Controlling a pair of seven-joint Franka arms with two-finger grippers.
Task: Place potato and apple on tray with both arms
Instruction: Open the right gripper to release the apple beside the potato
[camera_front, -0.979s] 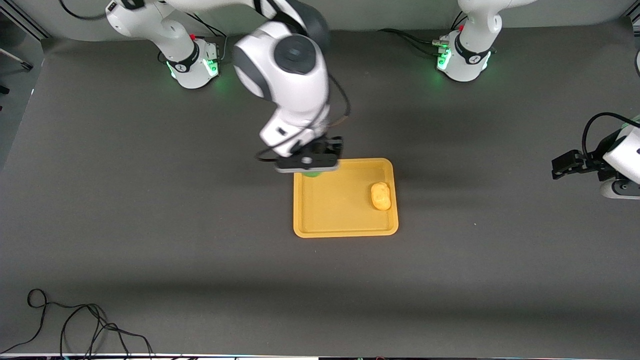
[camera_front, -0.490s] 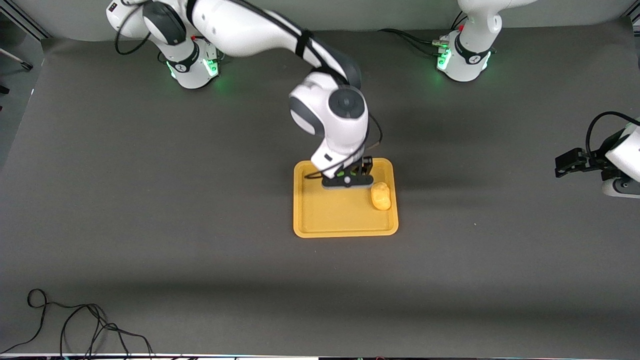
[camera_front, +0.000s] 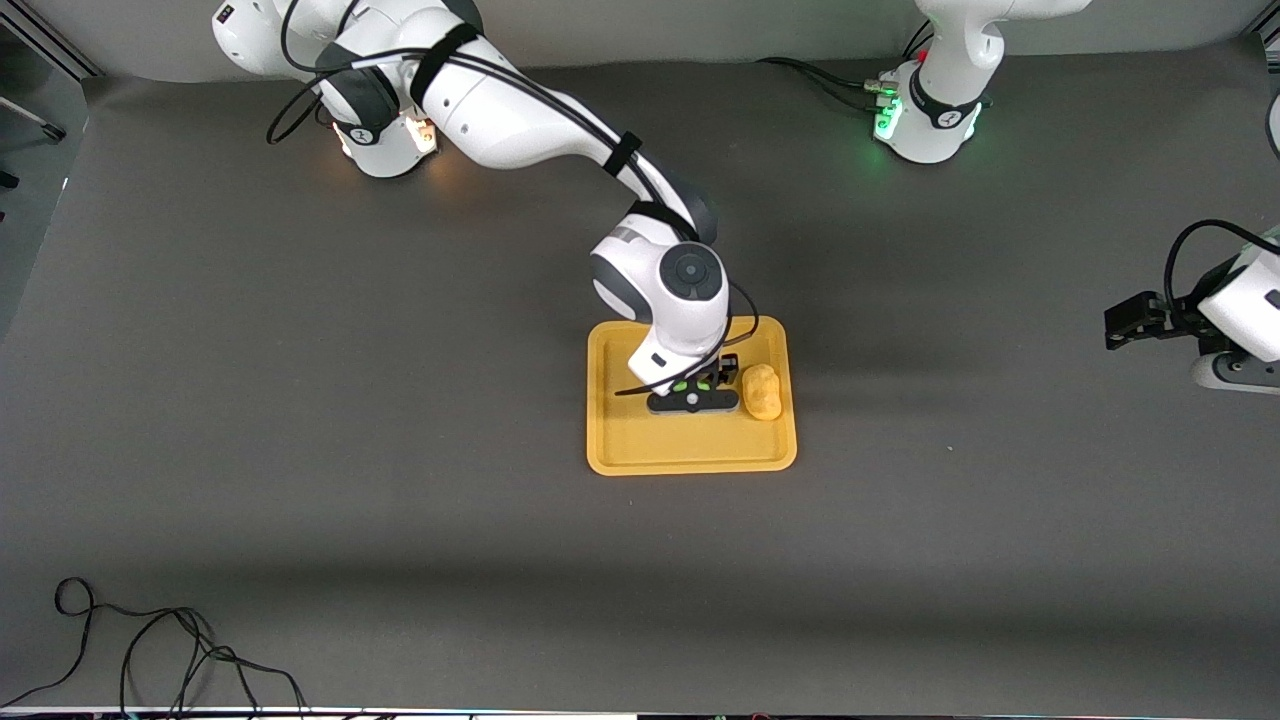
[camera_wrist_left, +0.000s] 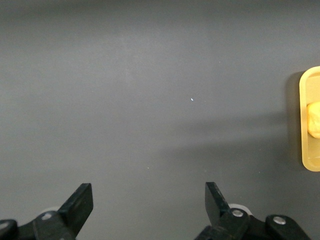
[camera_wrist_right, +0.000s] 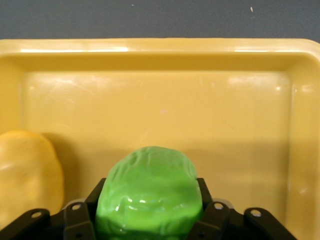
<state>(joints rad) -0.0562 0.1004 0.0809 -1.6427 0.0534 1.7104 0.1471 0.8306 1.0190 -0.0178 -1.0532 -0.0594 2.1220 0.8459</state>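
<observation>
Dark bench (camera_front: 300, 420): right hand (camera_front: 692, 393) low over tray (camera_front: 690, 455), clamping glossy, slippery-looking apple (camera_wrist_right: 149, 192) at its sides, nine o'clock of potato (camera_front: 762, 391); left hand (camera_wrist_left: 150, 212) waiting, spread wide.

Dark grey table mat (camera_front: 300, 450), black cable (camera_front: 150, 650) coiled at its near corner (right arm's end)

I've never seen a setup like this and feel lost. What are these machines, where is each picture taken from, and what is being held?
Two white robot arms stand at a dark table. The wide picture looks down from a high camera facing them; the other two come from cameras on the arms' wrists. The right hand is low over the yellow tray, shut on the green apple. The potato lies on the tray beside it. The left hand waits open over bare table at the left arm's end, holding nothing.
</observation>
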